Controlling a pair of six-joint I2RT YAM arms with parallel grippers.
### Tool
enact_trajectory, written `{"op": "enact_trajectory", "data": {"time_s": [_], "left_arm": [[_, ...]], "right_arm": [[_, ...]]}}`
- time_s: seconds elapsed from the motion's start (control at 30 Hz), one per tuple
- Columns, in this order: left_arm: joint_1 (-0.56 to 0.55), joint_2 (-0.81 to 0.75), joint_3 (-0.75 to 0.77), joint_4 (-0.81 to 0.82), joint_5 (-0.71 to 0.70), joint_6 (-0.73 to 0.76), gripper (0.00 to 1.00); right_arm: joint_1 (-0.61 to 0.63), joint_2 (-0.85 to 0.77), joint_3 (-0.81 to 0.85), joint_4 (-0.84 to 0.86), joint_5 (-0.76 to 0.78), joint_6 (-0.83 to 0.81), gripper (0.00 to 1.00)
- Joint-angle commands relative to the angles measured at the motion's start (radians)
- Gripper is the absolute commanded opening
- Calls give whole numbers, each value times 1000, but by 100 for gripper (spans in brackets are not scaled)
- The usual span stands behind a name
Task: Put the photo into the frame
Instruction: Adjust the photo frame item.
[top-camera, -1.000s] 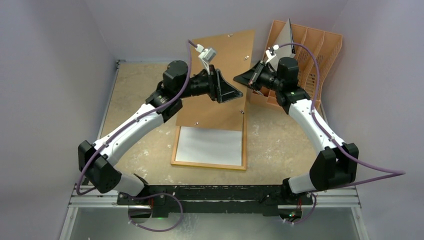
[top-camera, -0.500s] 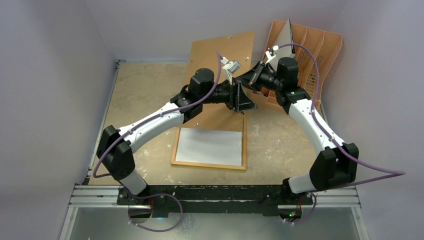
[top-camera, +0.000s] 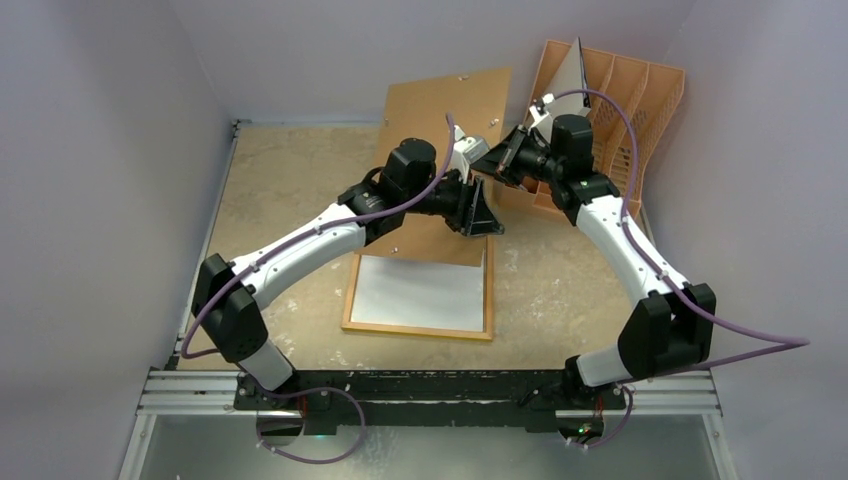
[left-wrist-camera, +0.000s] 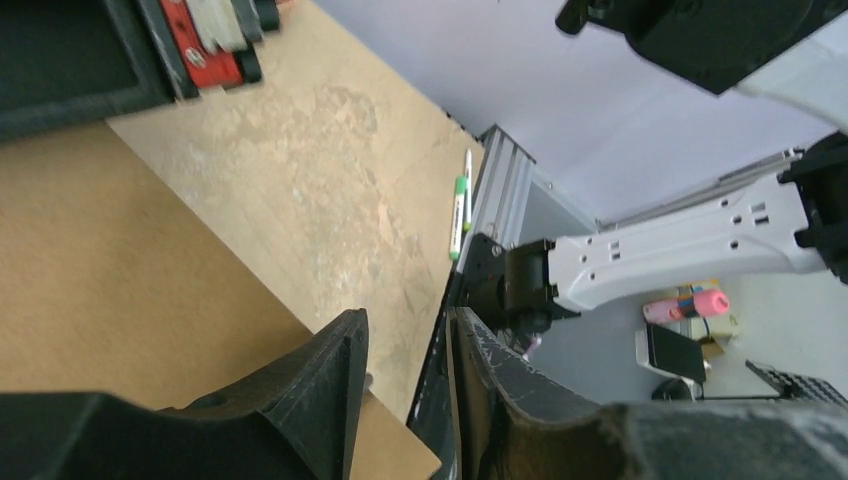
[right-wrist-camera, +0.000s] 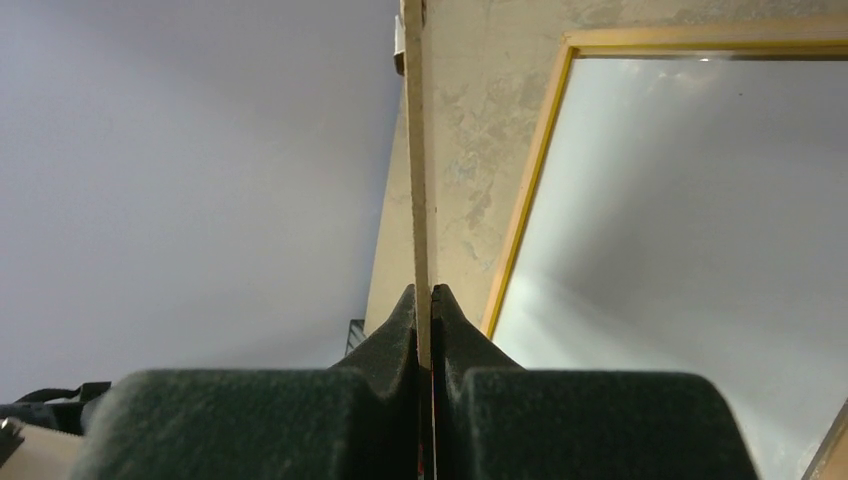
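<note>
The frame (top-camera: 489, 290) lies flat on the table, wood-coloured side up. Inside it lies the photo (top-camera: 415, 293), showing its plain white back. A brown backing board (top-camera: 445, 110) stands tilted over the frame's far end. My right gripper (top-camera: 492, 160) is shut on the board's right edge, which I see as a thin strip (right-wrist-camera: 419, 150) between the jaws (right-wrist-camera: 425, 292). The frame's yellow lip (right-wrist-camera: 525, 200) shows beside it. My left gripper (top-camera: 487, 213) hovers at the board's lower right edge, open with a narrow gap (left-wrist-camera: 408, 325). One finger (left-wrist-camera: 330, 390) overlaps the board (left-wrist-camera: 100, 300).
An orange slotted rack (top-camera: 625, 95) stands at the back right, just behind the right wrist. A green-capped pen (left-wrist-camera: 459, 205) lies by the metal rail at the table's near edge. Purple walls close in on three sides.
The left arm has moved slightly right and down near the board's right edge, and its jaws have narrowed. The right gripper has kept its hold on the board without moving.
</note>
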Motion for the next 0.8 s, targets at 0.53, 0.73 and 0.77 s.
{"op": "enact_trajectory", "data": {"time_s": [0.53,0.73,0.77], "left_arm": [[4,-80,24,-389,113,295,34],[128,-155,-17,-276,56,199,38],[165,-175,-37,-238,64,168,40]], "right_arm": [[-4,-1,88,33,-10,2,0],[-6,-9,55,65,-73,-24,0],[-6,-10,47,72,-94,-26,0]]}}
